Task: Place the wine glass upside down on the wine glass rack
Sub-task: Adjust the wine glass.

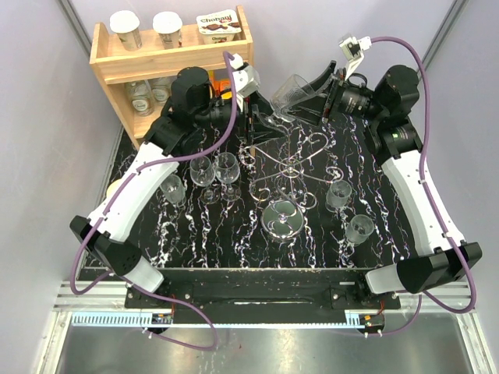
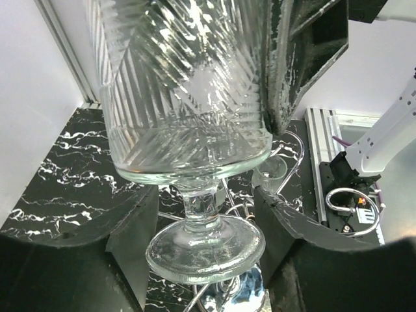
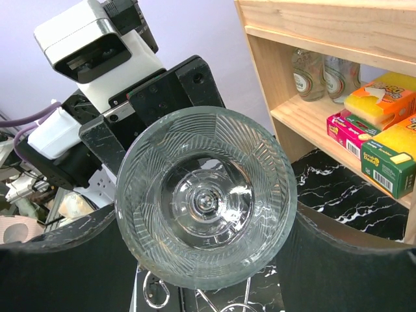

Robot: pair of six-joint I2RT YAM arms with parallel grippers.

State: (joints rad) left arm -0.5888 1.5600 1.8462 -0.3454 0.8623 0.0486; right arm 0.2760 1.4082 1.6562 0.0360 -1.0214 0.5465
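Wine glass [image 3: 205, 195] lies tilted in my right jaws, clamped round its bowl, above the wine glass rack [image 1: 282, 216]. My left jaws flank its foot [image 2: 205, 250], contact unclear; I'd close gently around the stem [image 2: 200, 208].

Overhead view of the black, white-veined table [image 1: 234, 253], with the arm bases at the bottom edge. Centre: the wine glass rack [image 1: 290, 175], silver wire scrolls above a round shiny base. Upper centre: the wine glass [image 1: 290, 93], tilted above the rack, its bowl toward the upper right. The right gripper [image 1: 318, 97] clasps the bowl. The left gripper [image 1: 253, 121] sits at the stem end, its hold not discernible. Left of centre: three standing glasses [image 1: 204, 171]. Right of centre: two further glasses [image 1: 340, 193]. Upper left: a wooden shelf [image 1: 105, 58] carrying two white-lidded jars [image 1: 125, 27] and a yoghurt pot [image 1: 218, 23] on top, with bottles [image 1: 140, 95] beneath.
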